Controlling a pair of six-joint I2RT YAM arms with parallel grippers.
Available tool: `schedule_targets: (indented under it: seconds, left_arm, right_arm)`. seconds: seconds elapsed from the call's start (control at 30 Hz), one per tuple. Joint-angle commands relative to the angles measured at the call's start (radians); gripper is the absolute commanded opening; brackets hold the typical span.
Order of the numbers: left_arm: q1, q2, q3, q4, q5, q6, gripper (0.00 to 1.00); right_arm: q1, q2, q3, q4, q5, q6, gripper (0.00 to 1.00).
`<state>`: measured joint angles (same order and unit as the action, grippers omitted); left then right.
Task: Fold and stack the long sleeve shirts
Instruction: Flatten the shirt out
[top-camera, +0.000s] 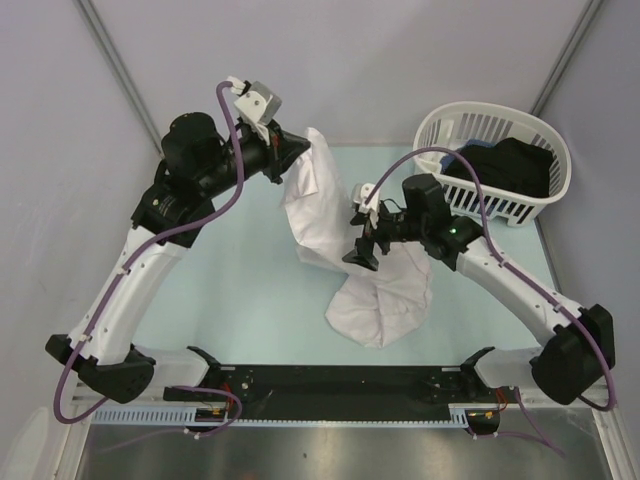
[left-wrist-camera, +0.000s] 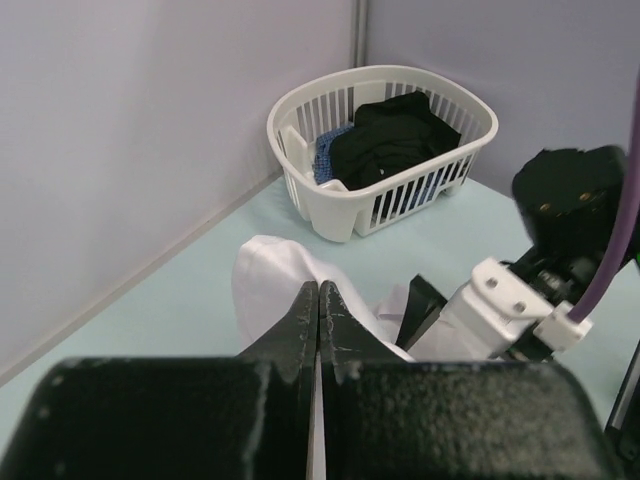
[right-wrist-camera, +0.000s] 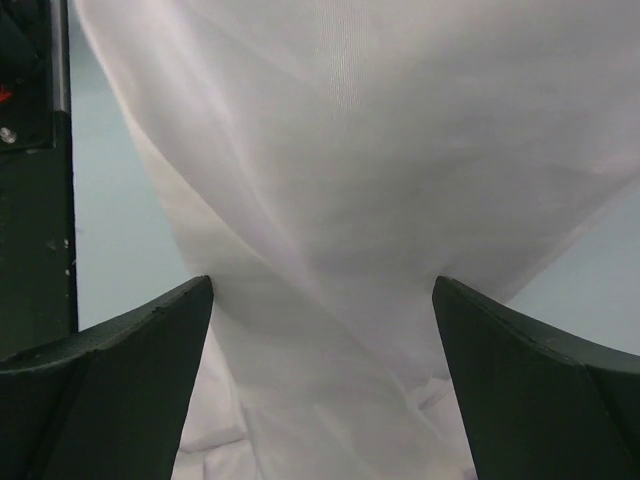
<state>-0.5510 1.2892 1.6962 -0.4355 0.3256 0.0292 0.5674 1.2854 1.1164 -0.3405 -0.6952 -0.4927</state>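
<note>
While the left gripper pinches the white long sleeve shirt by its raised end, the right gripper hangs spread wide.
Cloth drapes between its fingers, seemingly touching neither.

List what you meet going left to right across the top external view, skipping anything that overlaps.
left black gripper → white thin cloth shirt → white slatted plastic basket

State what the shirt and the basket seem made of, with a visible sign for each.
Shirt: likely thin cloth, matte white; it hangs and lies in soft folds. Basket: probably moulded plastic, white, faintly glossy; smooth rim and stiff, evenly slatted walls.
</note>
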Motion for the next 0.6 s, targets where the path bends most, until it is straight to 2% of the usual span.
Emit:
schedule_targets:
  seconds: [0.0,0.07,0.1,0.17,0.23,0.27,0.33,0.37,0.5,0.57]
  left_arm:
    - [0.005,-0.004,0.037,0.029,-0.08,-0.058,0.0]
    - [0.017,-0.004,0.04,0.023,-0.105,-0.067,0.0]
    - [0.022,-0.002,0.039,0.02,-0.106,-0.08,0.0]
    - [0.037,-0.002,0.042,0.012,-0.115,-0.087,0.0]
    - [0.051,0.001,0.043,0.003,-0.117,-0.095,0.0]
    - [0.052,0.001,0.042,0.001,-0.114,-0.098,0.0]
    - [0.056,-0.001,0.04,0.003,-0.12,-0.097,0.0]
    - [0.057,0.001,0.039,0.0,-0.129,-0.092,0.0]
    - [0.092,-0.004,0.036,-0.022,-0.132,-0.078,0.0]
    - [0.108,-0.016,0.017,-0.025,-0.094,-0.055,0.0]
  right_arm:
    - [0.015,0.066,0.051,0.06,-0.004,-0.095,0.86]
    - [0.025,0.071,0.051,0.018,-0.021,-0.136,0.76]
    - [0.031,0.065,0.039,0.011,-0.027,-0.15,0.68]
    - [0.032,0.049,0.023,-0.002,-0.03,-0.179,0.61]
    - [0.035,0.046,0.02,-0.026,-0.036,-0.204,0.45]
    - [0.037,0.049,0.022,-0.031,-0.033,-0.214,0.3]
    - [0.035,0.06,0.036,-0.032,-0.009,-0.218,0.08]
    - [0.031,0.068,0.042,-0.034,0.003,-0.211,0.0]
    - [-0.04,0.06,0.092,-0.042,0.066,-0.187,0.0]
    - [-0.127,0.046,0.111,-0.025,0.091,-0.158,0.0]
